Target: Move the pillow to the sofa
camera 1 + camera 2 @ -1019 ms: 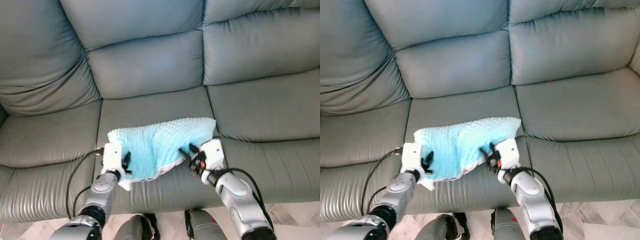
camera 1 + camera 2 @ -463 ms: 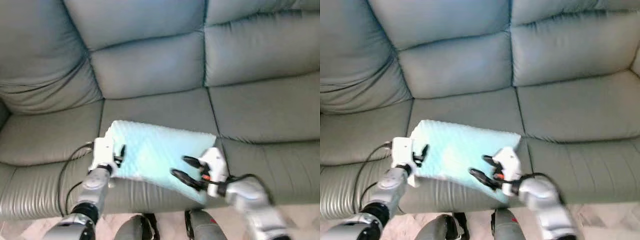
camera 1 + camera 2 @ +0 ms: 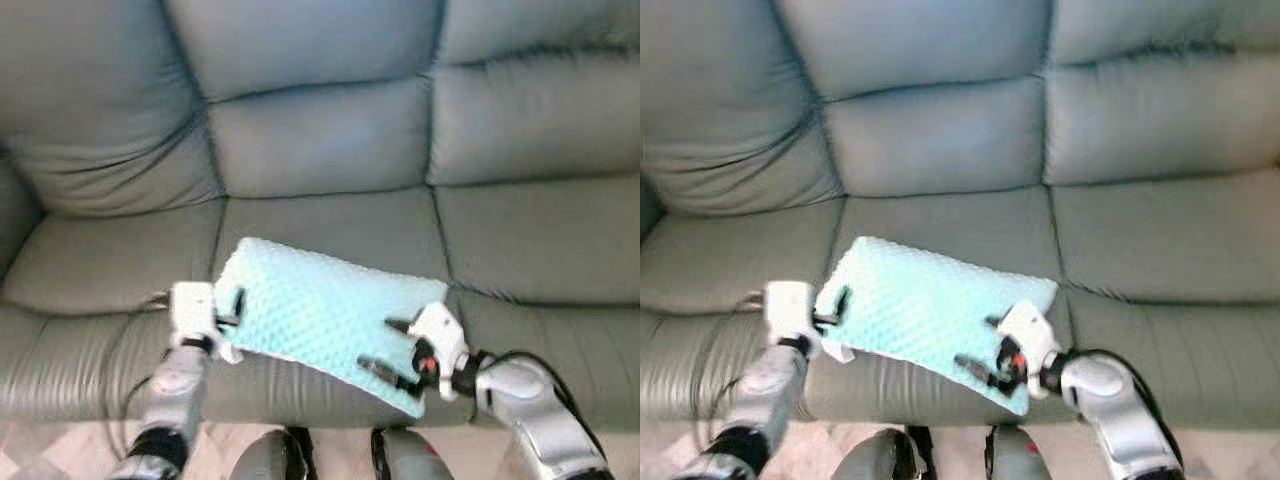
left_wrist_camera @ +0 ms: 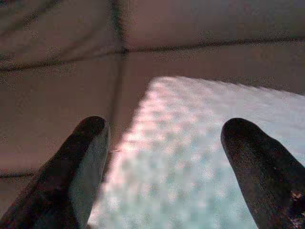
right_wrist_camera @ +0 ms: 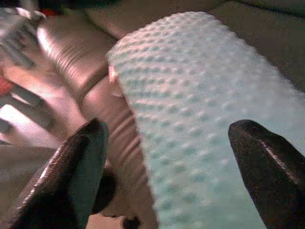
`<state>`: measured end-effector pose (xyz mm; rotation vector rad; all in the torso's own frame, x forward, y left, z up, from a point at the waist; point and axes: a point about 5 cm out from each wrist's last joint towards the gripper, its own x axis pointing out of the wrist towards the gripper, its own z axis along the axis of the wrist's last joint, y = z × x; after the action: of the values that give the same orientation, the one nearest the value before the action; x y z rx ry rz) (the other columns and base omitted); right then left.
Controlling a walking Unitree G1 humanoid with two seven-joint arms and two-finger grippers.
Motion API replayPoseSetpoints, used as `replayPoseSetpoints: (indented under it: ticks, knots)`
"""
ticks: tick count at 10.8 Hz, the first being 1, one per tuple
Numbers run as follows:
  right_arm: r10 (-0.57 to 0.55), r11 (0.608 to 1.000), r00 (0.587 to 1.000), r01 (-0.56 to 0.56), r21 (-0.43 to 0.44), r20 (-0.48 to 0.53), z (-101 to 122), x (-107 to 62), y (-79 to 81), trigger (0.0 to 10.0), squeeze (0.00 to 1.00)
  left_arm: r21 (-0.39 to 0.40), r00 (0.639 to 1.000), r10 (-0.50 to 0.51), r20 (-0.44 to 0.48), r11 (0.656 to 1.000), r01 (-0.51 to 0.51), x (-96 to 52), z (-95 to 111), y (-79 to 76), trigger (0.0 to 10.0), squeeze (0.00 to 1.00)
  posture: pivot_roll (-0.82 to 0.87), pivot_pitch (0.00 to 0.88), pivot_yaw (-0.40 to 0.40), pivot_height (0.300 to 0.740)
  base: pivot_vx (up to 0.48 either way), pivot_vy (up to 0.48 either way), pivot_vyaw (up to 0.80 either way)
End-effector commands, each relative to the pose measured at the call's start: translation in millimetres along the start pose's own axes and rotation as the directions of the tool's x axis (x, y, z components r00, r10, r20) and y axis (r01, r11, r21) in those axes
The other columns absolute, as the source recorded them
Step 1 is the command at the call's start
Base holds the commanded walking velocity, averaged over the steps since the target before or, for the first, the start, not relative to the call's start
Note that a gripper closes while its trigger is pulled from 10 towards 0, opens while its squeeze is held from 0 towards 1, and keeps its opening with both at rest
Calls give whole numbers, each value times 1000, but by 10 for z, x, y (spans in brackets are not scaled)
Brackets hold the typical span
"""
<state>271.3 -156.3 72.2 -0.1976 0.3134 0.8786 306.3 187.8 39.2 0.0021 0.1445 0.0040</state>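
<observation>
**Pillow down on the middle seat, both grippers spread beside it**

The grey leather sofa (image 3: 320, 150) takes up nearly everything ahead — three seat cushions and three back cushions, with pale floor showing at the near edge. On the middle seat lies the pale blue dimpled pillow (image 3: 325, 315), flat and turned at a slant: its far left corner sits well onto the seat, while its near right corner reaches the front edge of the cushion and appears to hang slightly over it.

The main risk, as I judge it, is that overhanging corner. If the right gripper catches the fabric as it draws away, it could drag the pillow off the front of the seat and onto the floor. A snag of the left gripper on the near left corner could tip it the same way.

The left gripper (image 3: 232, 308) sits at the pillow's left short edge, fingers apart; in its wrist view the pillow's edge lies between the two fingertips, beyond them and ungripped. The right gripper (image 3: 392, 348) hovers at the near right corner with its fingers spread wide — one over the pillow's top, one toward the seat front — clamped on nothing.
</observation>
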Motion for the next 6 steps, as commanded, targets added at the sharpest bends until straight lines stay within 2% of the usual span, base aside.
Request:
replayPoseSetpoints:
  ticks: [1, 2, 3, 4, 6]
  knots:
    - [-94, 994, 995, 96, 52, -41, -130, -5, -61, 10000, 1000, -19, 999, 40, 10, 999, -40, -73, -17, 101, 10000, 1000, -318, 195, 153, 740, 0, 0, 0]
    - [-256, 954, 966, 260, 152, -42, -127, 18, -237, 10000, 1000, -50, 997, 25, 68, 999, -21, -156, 84, 98, 10000, 1000, -313, 191, 153, 740, 0, 0, 0]
    - [-342, 911, 939, 343, 230, -46, -84, 60, -334, 10000, 1000, -57, 996, -12, 83, 998, 16, -280, 126, 55, 10000, 1000, -302, 183, 153, 740, 0, 0, 0]
    - [-378, 885, 924, 379, 272, -57, -61, 105, -379, 10000, 1000, -59, 997, -45, 64, 997, 49, -383, 91, 47, 10000, 1000, -284, 176, 150, 740, 0, 0, 0]
    - [-405, 857, 912, 405, 319, -70, -7, 206, -414, 10000, 1000, -51, 997, -73, -14, 996, 72, -608, -28, 83, 10000, 1000, -265, 172, 148, 740, 0, 0, 0]
